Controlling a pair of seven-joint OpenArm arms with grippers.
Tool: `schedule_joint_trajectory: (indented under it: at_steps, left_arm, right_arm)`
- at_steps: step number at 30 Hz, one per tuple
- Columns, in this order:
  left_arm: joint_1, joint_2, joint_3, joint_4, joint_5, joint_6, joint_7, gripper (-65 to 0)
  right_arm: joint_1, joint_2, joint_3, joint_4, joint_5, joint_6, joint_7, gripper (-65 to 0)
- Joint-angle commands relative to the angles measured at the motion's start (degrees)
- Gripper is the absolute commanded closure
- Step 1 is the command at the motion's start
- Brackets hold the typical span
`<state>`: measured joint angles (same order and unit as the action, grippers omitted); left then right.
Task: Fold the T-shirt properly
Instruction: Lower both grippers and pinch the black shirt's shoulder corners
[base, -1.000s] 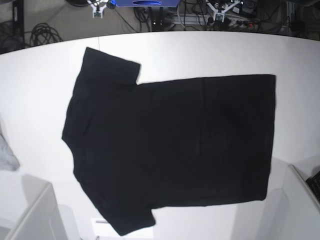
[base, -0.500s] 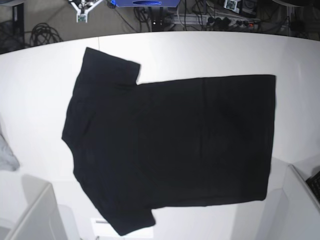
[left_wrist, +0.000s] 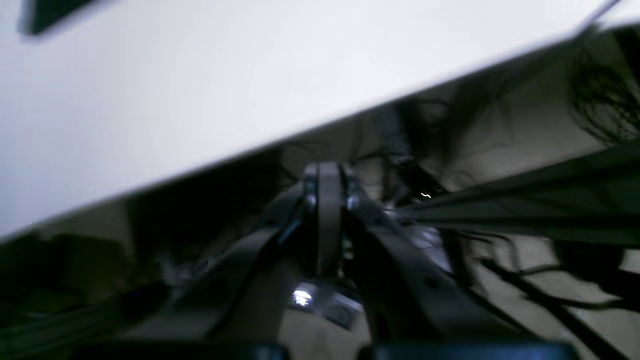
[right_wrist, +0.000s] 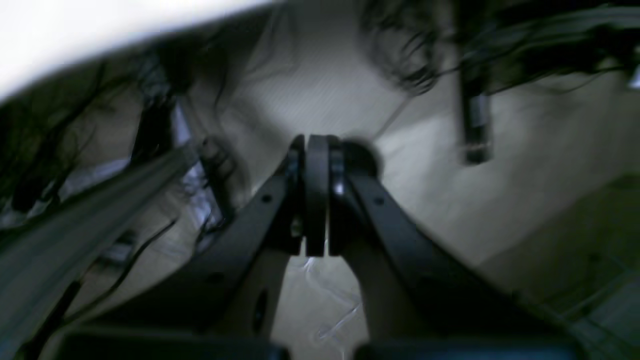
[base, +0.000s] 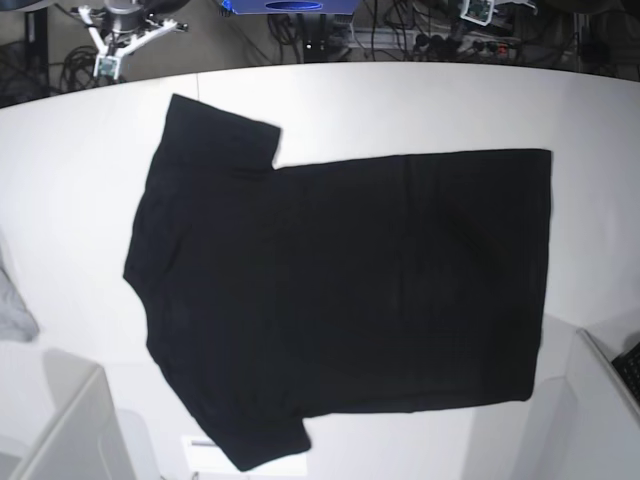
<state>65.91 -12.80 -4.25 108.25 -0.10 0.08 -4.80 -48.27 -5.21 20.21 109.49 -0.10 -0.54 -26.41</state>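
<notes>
The black T-shirt (base: 350, 290) lies spread flat on the white table (base: 420, 100), sleeves toward the left and hem toward the right; no print shows. Both arms hover beyond the table's far edge, well clear of the shirt. My right gripper (base: 103, 62) hangs at the top left of the base view, and in its wrist view the right gripper (right_wrist: 315, 145) is shut with nothing between its fingers, over the floor. My left gripper (base: 478, 10) is at the top right, and in its own wrist view the left gripper (left_wrist: 322, 172) is shut and empty just off the table edge (left_wrist: 200, 75).
A small grey cloth (base: 12, 305) lies at the left edge. White boxes stand at the near left (base: 70, 430) and near right (base: 600, 400). Cables (base: 85, 70) and a blue device (base: 290, 5) sit on the floor behind the table.
Both arms have swung outward along the far edge, the right one toward the view's left, the left one toward its right. The T-shirt has not moved.
</notes>
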Motion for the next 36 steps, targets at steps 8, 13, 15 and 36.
schedule_joint_trajectory:
  at_steps: [8,13,15,36]
  left_arm:
    - [0.0,0.0,-5.3,4.6,0.1,0.5,-1.6,0.0]
    - [-3.1,-0.1,-6.5,4.4,0.0,0.5,-1.6,0.0]
    - [-4.9,0.0,-6.7,4.4,0.0,0.5,-1.6,0.0]
    - [-10.5,-0.3,-16.3,2.0,-25.1,0.2,-1.0,-32.6]
  right_arm:
    - [6.6,-0.8,0.8,5.1,3.7,0.3,0.5,0.0]
    - [9.5,0.3,0.6,5.2,17.2,0.3,0.4,0.0]
    - [10.1,1.5,0.5,5.2,23.4,0.3,0.4,0.0]
    - [13.3,11.6,-1.7,-7.7,47.3,0.3,0.3,-39.0]
